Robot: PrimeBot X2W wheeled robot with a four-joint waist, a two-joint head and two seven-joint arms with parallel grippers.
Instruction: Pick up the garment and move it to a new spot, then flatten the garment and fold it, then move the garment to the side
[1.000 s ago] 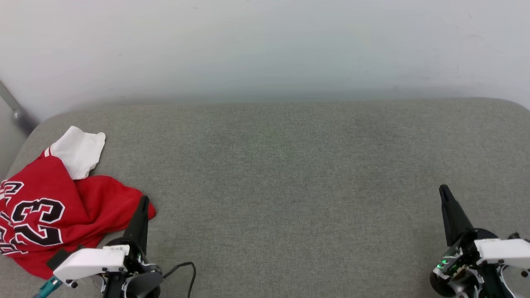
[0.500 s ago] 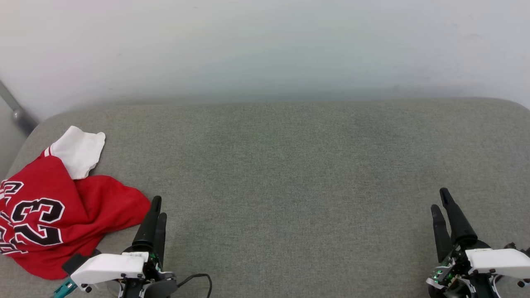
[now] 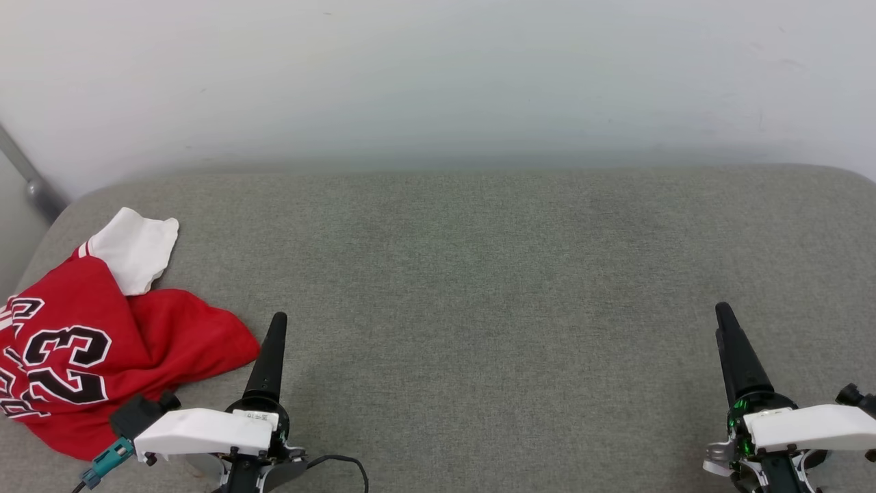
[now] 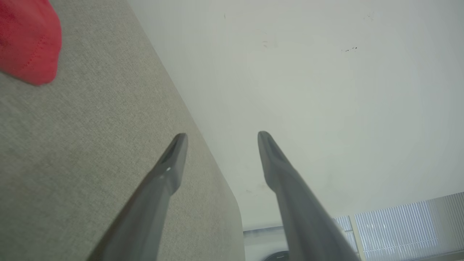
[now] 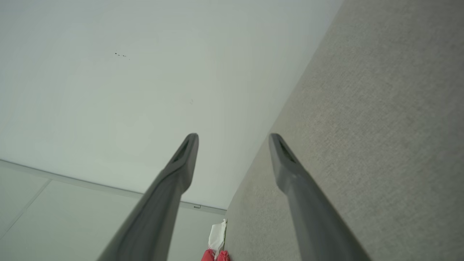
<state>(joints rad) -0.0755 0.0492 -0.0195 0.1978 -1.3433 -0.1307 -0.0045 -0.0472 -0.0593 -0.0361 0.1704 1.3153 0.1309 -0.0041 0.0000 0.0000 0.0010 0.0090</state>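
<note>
The red shirt (image 3: 75,329) is lying crumpled at the near left corner of the grey bench (image 3: 479,274), with its number 23 facing up and one white sleeve (image 3: 133,250) sticking out toward the wall (image 3: 438,82). The left gripper (image 3: 276,323) is hanging just beside the shirt's right edge, clear of the cloth. In the left wrist view its jaws are standing wide apart with nothing between them. The right gripper (image 3: 723,311) is hanging over the near right part of the bench, well apart from the shirt, its jaws also standing wide and holding nothing.
</note>
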